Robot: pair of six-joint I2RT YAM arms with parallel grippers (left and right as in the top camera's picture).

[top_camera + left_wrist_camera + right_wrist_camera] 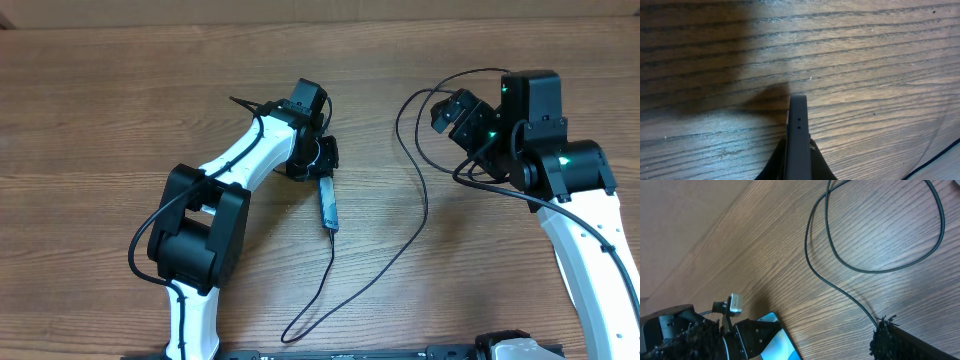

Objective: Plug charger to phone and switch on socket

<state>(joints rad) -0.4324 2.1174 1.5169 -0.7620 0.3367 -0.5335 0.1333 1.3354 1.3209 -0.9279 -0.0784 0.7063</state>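
Observation:
The phone [328, 205] stands on its edge on the wooden table, and my left gripper [312, 158] is shut on its far end. In the left wrist view its black edge [798, 132] runs up between the two fingers. The right wrist view shows its cyan screen [781, 341] under a left finger [756, 332]. The charger, a thin black cable [400, 240], meets the phone's near end [333, 231], loops across the table and rises toward the right arm. My right gripper [447, 113] hangs open above the table with nothing in it, well right of the phone. The socket is out of view.
The cable's big loop [880, 255] lies on the wood under the right wrist. A stretch of it [935, 159] passes right of the phone. The left arm's black elbow [195, 235] and the right arm [570, 200] stand over the table's sides.

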